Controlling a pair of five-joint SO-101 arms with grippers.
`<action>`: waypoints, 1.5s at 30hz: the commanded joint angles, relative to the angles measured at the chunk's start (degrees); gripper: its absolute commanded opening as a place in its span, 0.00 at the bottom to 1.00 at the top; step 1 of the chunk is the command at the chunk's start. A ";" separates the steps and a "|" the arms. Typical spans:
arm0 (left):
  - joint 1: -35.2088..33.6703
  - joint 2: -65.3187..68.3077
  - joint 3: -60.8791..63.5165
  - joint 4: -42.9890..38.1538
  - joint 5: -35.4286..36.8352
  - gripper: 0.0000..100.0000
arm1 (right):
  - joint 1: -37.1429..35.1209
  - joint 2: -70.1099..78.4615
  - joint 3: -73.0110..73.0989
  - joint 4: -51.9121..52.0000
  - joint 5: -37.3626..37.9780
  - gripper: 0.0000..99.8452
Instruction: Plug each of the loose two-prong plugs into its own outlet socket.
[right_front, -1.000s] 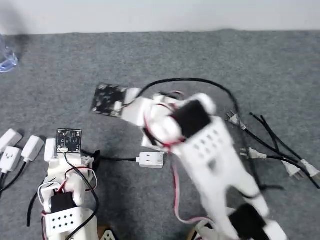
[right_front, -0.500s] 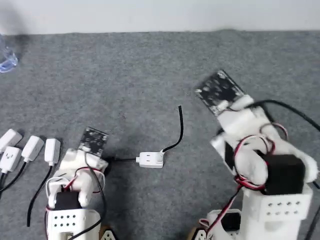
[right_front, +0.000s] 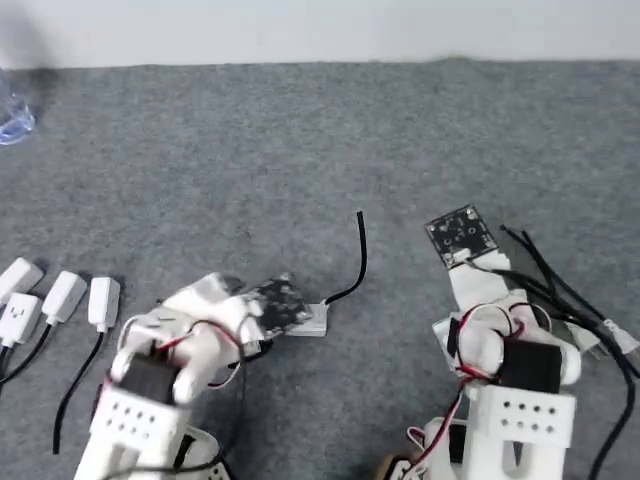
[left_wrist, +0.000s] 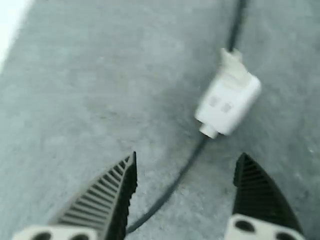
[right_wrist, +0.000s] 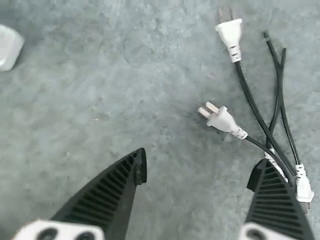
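High view, socket (right_front: 314, 319): it is lying on the grey mat (right_front: 300, 140), half hidden under the left arm (right_front: 170, 350), with a black cord (right_front: 358, 262) curling away from it.
High view, other sockets (right_front: 62, 295): they are lying in a cluster well to the left of the socket.
High view, right arm (right_front: 510, 375): it is sitting well to the right of the socket, with black leads (right_front: 540, 268) trailing beside it.
Left wrist view, left gripper (left_wrist: 187, 161): it is hanging with jaws spread wide, gripping nothing. The socket (left_wrist: 227, 100) is lying just ahead of the tips, not touching them, and a cord is passing between the fingers on the mat.
Right wrist view, right gripper (right_wrist: 200, 161): it is gaping wide and carrying nothing.
Right wrist view, plugs (right_wrist: 220, 117): four white ones are lying loose on the mat, well apart from the socket (right_wrist: 9, 47), the nearest just ahead of the spread fingers.
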 joint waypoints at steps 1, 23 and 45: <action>2.20 15.30 -5.41 -4.40 -5.36 0.30 | 0.66 -0.48 3.52 -5.93 -0.88 0.31; 7.82 53.98 -18.15 -22.07 -9.32 0.30 | 0.57 0.22 19.08 -21.05 -4.04 0.31; 7.74 64.53 -27.47 -9.67 -13.36 0.29 | 0.57 0.13 21.45 -23.43 -3.96 0.31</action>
